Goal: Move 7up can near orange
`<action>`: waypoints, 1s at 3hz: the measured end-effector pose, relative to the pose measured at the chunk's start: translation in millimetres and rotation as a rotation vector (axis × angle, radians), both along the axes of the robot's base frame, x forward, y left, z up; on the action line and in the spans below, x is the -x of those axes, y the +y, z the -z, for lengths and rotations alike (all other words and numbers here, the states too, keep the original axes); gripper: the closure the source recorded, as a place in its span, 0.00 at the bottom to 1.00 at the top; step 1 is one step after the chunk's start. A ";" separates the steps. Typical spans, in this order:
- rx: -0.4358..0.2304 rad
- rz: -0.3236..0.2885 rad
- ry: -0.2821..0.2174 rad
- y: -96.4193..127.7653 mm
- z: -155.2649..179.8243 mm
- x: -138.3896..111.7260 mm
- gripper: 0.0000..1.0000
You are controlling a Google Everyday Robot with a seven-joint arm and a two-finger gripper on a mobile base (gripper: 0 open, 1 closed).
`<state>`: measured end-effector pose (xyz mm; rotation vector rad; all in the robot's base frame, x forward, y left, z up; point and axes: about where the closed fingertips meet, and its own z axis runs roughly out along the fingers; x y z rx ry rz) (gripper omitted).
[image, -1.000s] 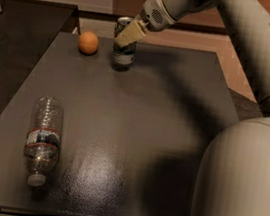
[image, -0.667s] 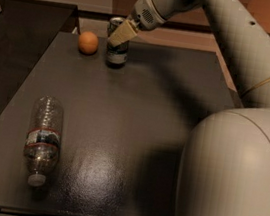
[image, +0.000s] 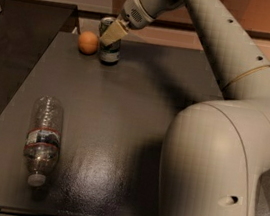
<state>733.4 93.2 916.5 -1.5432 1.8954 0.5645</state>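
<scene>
The 7up can [image: 109, 54] stands upright at the far edge of the dark table [image: 138, 120], just right of the orange [image: 87, 42], with a narrow gap between them. My gripper [image: 109, 36] reaches in from the upper right and is opening around the upper part of the can. One beige finger [image: 112, 32] covers the can's front. The can's shiny top shows behind it. The far finger is hidden by the can.
A clear plastic bottle [image: 43, 139] lies on its side at the table's near left. My arm's large white body [image: 218, 163] fills the right side of the view. A darker surface [image: 12, 51] adjoins the table on the left.
My gripper has moved left along the table's far edge with the can in it. The can now stands much closer to the orange. The bottle and the orange have not moved.
</scene>
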 end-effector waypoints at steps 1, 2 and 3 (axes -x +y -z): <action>0.012 -0.003 -0.018 3.9 7.7 -7.0 0.59; 0.013 -0.007 -0.013 6.4 10.5 -6.7 0.36; 0.014 -0.010 -0.009 9.0 13.5 -6.8 0.13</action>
